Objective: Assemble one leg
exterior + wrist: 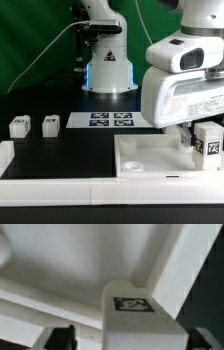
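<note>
the arm comes in from the upper part of the exterior view's right, its bulky white wrist tipped downward over the large white slab [150, 155] that lies on the black table [60, 150]. the gripper [200, 142] hangs low at the slab's far right end, and the leg [209, 139] sits upright between its fingers, tag face turned toward the camera. in the wrist view the same leg [135, 314] fills the middle, its square tag plain on top, with a dark fingertip [62, 336] apart from it on one side and another on the other, so the claw is still open around the leg, closing. whether the leg's lower end already touches the slab's corner or hovers just above it is hard to tell, since the wrist blocks that spot. two more legs [19, 126] [51, 124] lie near each other, well apart from the gripper on the exterior view's left, and the marker board [110, 121] lies flat between them and the arm's base.
</note>
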Available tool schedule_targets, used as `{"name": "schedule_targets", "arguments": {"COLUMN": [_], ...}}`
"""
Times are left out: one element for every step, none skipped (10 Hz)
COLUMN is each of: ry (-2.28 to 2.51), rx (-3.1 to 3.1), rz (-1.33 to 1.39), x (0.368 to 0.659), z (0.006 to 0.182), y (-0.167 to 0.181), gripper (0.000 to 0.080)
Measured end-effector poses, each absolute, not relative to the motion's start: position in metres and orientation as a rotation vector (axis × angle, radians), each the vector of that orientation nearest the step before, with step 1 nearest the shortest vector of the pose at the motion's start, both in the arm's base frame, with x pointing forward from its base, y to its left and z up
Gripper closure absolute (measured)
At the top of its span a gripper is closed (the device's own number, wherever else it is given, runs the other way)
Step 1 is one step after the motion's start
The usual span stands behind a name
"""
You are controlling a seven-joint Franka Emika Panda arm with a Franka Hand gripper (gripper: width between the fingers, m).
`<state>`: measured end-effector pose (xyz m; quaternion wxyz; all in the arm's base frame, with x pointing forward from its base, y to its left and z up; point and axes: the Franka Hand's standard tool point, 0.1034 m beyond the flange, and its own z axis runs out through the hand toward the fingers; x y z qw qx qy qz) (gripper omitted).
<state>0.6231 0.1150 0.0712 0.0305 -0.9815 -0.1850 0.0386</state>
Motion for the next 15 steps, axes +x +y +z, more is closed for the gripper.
{"name": "schedule_targets", "arguments": {"ry": [-0.570,-0.570,-0.534,-0.486,-0.484,-0.414,-0.194,-0.056,0.053,0.291,0.466,0.558,0.787,1.001,1.153], "rx": [-3.025,-3.025,-3.031,-3.041,-3.041,-3.050,-3.075,-3.084,-3.087,-3.078,-3.058,-3.046,-3.005,-2.949,-2.896], "rz": [0.119,0.119,0.120,0.122,0.122,0.124,0.131,0.135,0.138,0.138,0.136,0.137,0.139,0.140,0.139], "x": [0.6231,0.6232,0.6231,0.6231,0.6231,0.6230,0.6228,0.6228,0.6227,0.6223,0.6225,0.6226,0.6224,0.6225,0.6228], "z": [0.0711,0.0712,0.0712,0.0711,0.0711,0.0711,0.0711,0.0711,0.0711,0.0702,0.0699,0.0701,0.0702,0.0702,0.0701], "y": [0.1150,0.1150,0.1151,0.1151,0.1151,0.1158,0.1168,0.1170,0.1175,0.1188,0.1189,0.1194,0.1203,0.1211,0.1211], "gripper": [0.0485,0.0508,0.0508,0.0508,0.0508,0.0508,0.0508,0.0508,0.0506,0.0506,0.0506,0.0506,0.0506,0.0506,0.0506]}}
